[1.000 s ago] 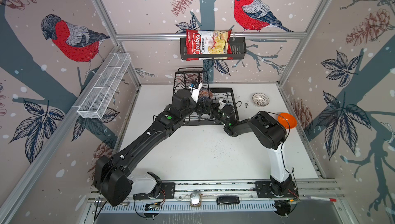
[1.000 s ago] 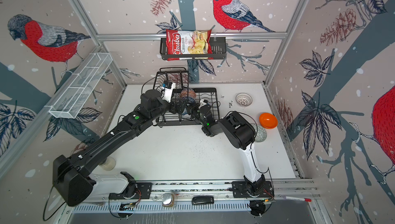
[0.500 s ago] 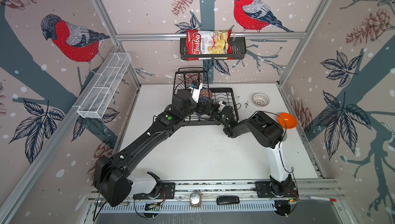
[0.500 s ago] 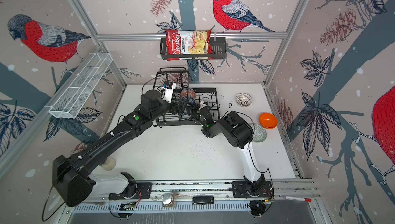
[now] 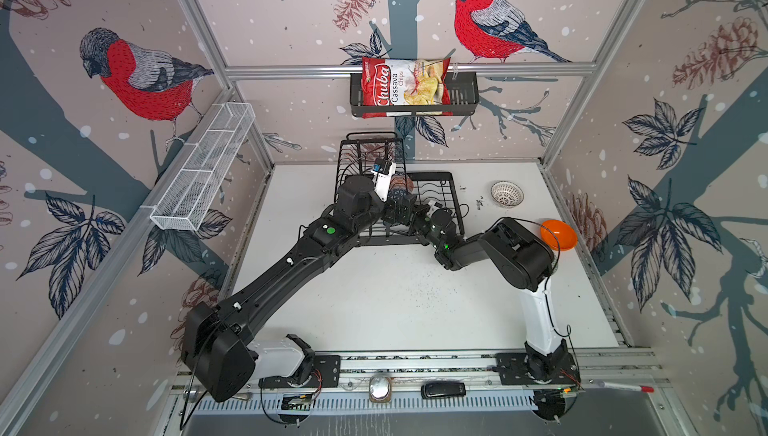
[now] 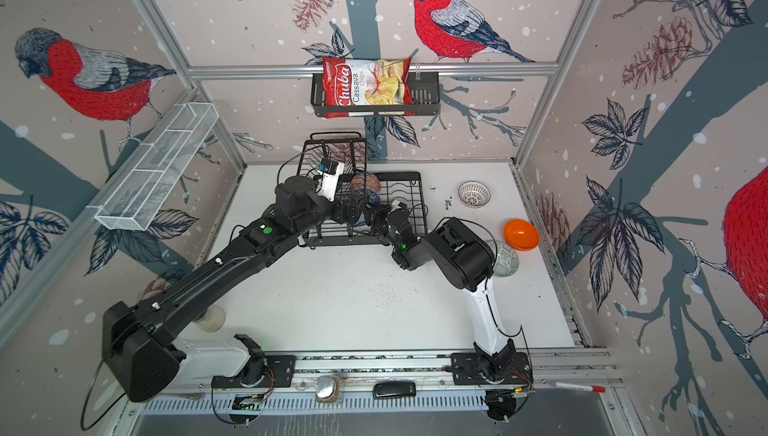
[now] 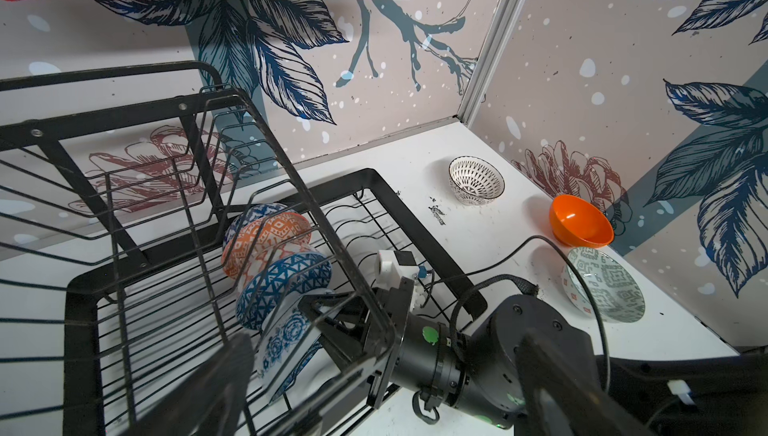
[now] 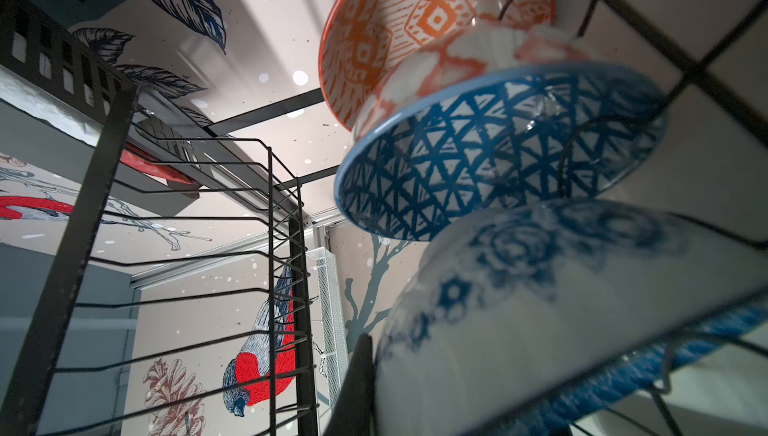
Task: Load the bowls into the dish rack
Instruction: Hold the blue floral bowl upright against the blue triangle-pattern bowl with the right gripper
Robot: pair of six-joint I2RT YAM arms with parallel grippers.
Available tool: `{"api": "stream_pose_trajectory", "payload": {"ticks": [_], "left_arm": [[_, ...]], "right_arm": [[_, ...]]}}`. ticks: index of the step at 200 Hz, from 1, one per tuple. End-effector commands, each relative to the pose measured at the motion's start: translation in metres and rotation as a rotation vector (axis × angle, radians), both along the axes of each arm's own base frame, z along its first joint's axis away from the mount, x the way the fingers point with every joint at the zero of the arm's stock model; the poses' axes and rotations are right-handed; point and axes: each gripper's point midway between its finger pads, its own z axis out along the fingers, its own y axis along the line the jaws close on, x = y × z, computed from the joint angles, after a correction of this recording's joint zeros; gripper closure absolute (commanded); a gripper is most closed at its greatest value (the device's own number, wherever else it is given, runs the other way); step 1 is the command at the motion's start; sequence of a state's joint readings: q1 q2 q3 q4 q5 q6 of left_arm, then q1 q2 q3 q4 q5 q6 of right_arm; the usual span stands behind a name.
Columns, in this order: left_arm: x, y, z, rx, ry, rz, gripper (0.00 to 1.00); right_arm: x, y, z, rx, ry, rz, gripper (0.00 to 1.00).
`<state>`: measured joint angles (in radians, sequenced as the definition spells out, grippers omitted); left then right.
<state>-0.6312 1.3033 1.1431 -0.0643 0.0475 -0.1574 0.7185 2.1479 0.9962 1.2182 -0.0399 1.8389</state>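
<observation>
In both top views, two black robot arms reached from the front rail to one black wire dish rack (image 5: pixel 390 241) at the back of the white table (image 5: pixel 374 309). The left gripper (image 5: pixel 397 208) and the right gripper (image 5: pixel 410 216) met over the rack's lower tray, just beside each other, and their jaws were too small and dark to read there. Two bowls showed in the tray: the orange-white bowl (image 6: pixel 365 182) and, touching it, the blue triangle bowl (image 6: pixel 368 197). On the table to the right of the rack, the white lattice bowl (image 5: pixel 506 194) and the plain orange bowl (image 5: pixel 559 235) lay well apart from it. In a top view a third, the grey-white bowl (image 6: pixel 508 259), sat just beside the orange one, half hidden by the right arm. One chips bag (image 5: pixel 405 86) sat in one black basket (image 5: pixel 467 97) on the back wall. One white mesh shelf (image 5: pixel 203 172) hung on the left wall.

The left wrist view showed three bowls on edge in a row in the tray: orange-white, blue triangle, then the blue-white floral bowl (image 7: pixel 286 342). The right gripper was clamped on the floral bowl's rim. The left gripper's two fingers (image 7: pixel 216 380) stood wide apart, holding nothing. The three table bowls showed here too.

The right wrist view showed the same three racked bowls close up. The floral bowl was nearest and blurred, with one of the right gripper's fingers (image 8: pixel 357 375) against its outer wall.
</observation>
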Motion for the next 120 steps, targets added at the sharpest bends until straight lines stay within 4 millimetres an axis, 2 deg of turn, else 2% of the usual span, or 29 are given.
{"api": "stream_pose_trajectory", "payload": {"ticks": [1,20,120], "left_arm": [[0.002,0.0,0.003,-0.002,-0.016,0.01,0.02],[0.002,0.001,0.004,-0.003,-0.018,0.011,0.02],[0.001,-0.001,0.003,-0.002,-0.017,0.008,0.02]], "right_arm": [[-0.007,0.005,-0.013,-0.014,0.077,0.032,0.98],[-0.007,0.005,-0.013,-0.018,0.094,0.029,0.94],[-0.011,0.004,-0.024,-0.038,0.165,0.026,0.88]]}}
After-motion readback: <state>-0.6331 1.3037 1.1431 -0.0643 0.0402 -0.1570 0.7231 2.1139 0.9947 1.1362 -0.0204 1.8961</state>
